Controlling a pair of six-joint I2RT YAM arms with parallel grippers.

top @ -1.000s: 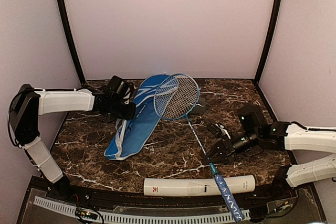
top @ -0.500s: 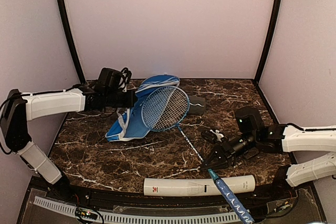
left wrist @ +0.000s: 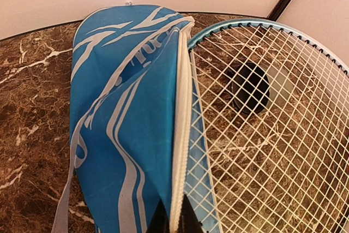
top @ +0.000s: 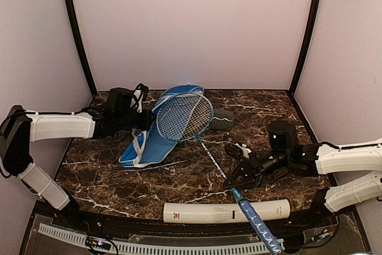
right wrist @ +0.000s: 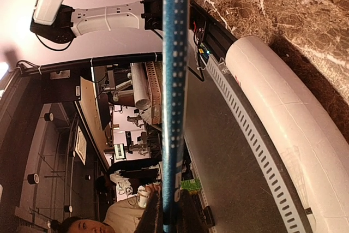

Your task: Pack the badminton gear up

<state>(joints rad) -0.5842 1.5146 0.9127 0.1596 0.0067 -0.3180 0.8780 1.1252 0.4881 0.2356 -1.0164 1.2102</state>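
Left wrist: blue fabric bag, grid-strung oval racket

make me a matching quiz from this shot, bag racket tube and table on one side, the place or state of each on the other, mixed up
Things:
1. bag
2. racket
3. tube
4. table

Place or state:
a. lying along the near edge
b. gripped by the right tool
c. brown marble
d. zip edge pinched by the left tool

Pairs: 1-d, 2-b, 3-a, 4-c
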